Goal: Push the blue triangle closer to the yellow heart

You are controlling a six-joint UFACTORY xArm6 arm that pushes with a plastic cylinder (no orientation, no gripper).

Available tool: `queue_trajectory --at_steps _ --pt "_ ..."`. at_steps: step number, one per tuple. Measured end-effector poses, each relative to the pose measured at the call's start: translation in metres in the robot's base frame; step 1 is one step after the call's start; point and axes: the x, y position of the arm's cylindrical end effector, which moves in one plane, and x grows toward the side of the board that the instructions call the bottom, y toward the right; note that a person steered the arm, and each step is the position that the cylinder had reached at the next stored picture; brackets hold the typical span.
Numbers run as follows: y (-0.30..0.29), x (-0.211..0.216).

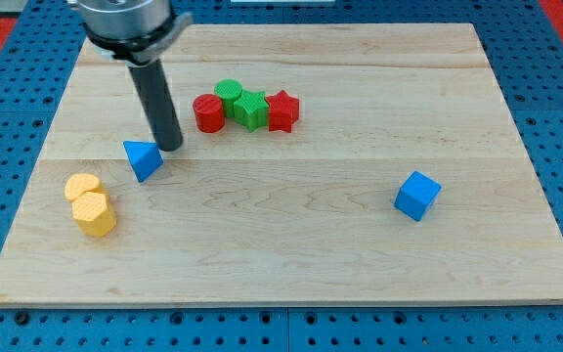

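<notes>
1. My tip [172,147] is seen just right of and above the blue triangle [142,158], touching or nearly so; the rod carries no fingers.
2. The yellow heart [82,186] and a yellow hexagon [95,213] are found lower left, near the wooden board [311,254]'s left edge.
3. Bare board is seen between triangle and heart.
4. No writing can be read.
5. A red cylinder [208,112], green cylinder [228,92], green block [251,110] and red star [281,110] are clustered at upper centre; a blue cube [416,195] lies at the right.
</notes>
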Motion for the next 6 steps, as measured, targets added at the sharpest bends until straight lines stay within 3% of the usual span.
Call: queue_trajectory --at_steps 2,6 --pt "-0.013 0.018" --pt "-0.048 -0.008"
